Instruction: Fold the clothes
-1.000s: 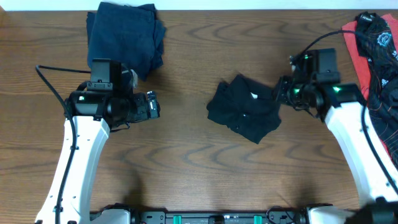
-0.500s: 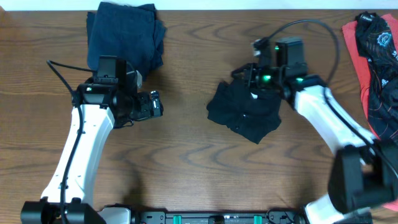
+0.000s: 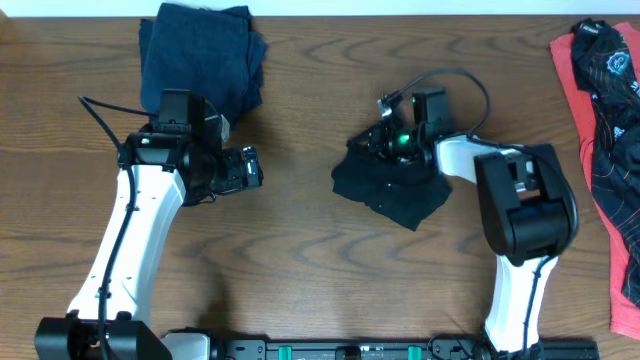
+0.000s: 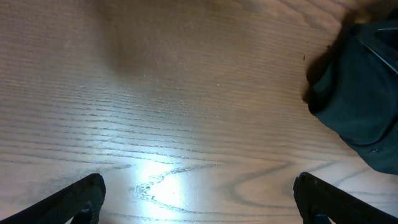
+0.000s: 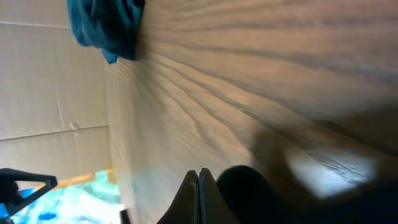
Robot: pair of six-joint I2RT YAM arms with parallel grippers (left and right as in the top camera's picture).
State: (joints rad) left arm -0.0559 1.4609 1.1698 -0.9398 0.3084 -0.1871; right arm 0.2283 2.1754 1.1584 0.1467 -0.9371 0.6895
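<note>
A crumpled black shirt [image 3: 392, 187] lies at the table's middle. My right gripper [image 3: 371, 143] sits at its upper left edge, low over the wood. In the right wrist view its fingers [image 5: 199, 190] are pressed together with nothing showing between them, and black fabric [image 5: 249, 196] bulges just beside them. My left gripper [image 3: 248, 170] hovers left of the shirt with jaws wide open and empty. Its fingertips [image 4: 82, 196] frame bare wood, with the black shirt [image 4: 360, 93] at the right. A folded navy garment [image 3: 200, 55] lies at the back left.
Red and black clothes [image 3: 600, 100] are heaped along the right edge. The navy garment [image 5: 102, 25] shows far off in the right wrist view, near a cardboard wall [image 5: 50, 93]. Bare wooden tabletop [image 3: 300, 270] spans the front.
My right arm has swung left from the table's right side to the black shirt's upper edge, staying shut. The left arm has shifted slightly right and stays open.
</note>
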